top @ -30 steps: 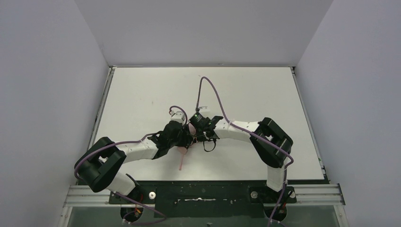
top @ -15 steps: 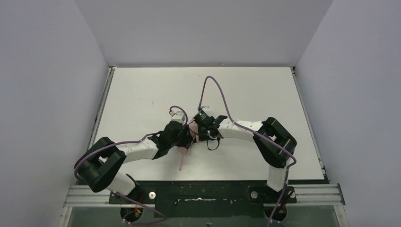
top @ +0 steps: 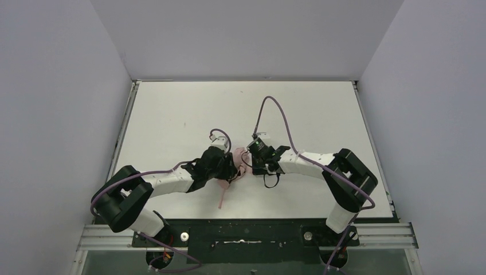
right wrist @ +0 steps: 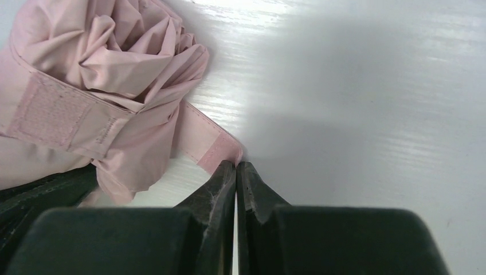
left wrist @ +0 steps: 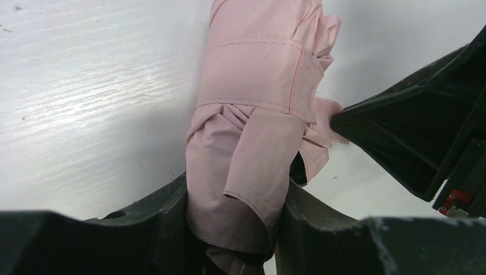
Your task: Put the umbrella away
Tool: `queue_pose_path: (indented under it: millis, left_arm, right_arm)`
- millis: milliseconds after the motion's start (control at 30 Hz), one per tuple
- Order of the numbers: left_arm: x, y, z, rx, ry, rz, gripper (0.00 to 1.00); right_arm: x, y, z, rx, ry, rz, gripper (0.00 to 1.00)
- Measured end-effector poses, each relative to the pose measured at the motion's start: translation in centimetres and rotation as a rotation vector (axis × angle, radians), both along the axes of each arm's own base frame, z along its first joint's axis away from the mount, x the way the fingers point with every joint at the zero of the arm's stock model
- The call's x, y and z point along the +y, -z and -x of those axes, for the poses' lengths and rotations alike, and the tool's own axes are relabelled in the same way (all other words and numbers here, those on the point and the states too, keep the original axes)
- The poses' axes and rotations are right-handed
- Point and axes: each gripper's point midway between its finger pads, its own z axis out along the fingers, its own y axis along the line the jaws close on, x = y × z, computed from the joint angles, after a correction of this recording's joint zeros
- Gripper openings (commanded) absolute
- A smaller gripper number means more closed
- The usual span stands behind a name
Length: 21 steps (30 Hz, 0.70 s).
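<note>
The pale pink umbrella [top: 236,156] lies folded near the middle of the white table [top: 172,114], between my two grippers. My left gripper [top: 228,167] is shut on the bundled fabric [left wrist: 252,114], which fills the gap between its jaws [left wrist: 235,195]. A wrap band with a velcro patch [right wrist: 51,112] goes round the bundle [right wrist: 114,63]. My right gripper [right wrist: 236,165] is shut, pinching the free end of the pink strap [right wrist: 209,146] at its tips, just right of the bundle [top: 249,162]. A thin pink piece [top: 221,195] trails toward the near edge. The black shaft is hidden.
Purple cables [top: 275,114] loop up from both wrists over the table. Grey walls close in the table on the left, back and right. A metal rail [top: 240,235] with the arm bases runs along the near edge.
My right gripper has moved to the right with the strap end, drawing the strap out from the bundle. The left gripper and the umbrella have shifted a little to the right.
</note>
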Motion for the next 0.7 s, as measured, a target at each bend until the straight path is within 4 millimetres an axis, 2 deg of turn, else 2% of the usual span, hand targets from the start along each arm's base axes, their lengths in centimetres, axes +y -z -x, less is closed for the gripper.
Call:
queue_pose_path:
  millis: [300, 700]
  left_arm:
    - [-0.5, 0.0, 0.5, 0.013, 0.027, 0.011, 0.0]
    - [-1.3, 0.0, 1.1, 0.015, 0.079, 0.019, 0.0]
  right_arm:
    - [-1.6, -0.7, 0.3, -0.003, 0.028, -0.043, 0.0]
    - [-1.9, -4.7, 0.9, -0.027, 0.058, -0.256, 0.0]
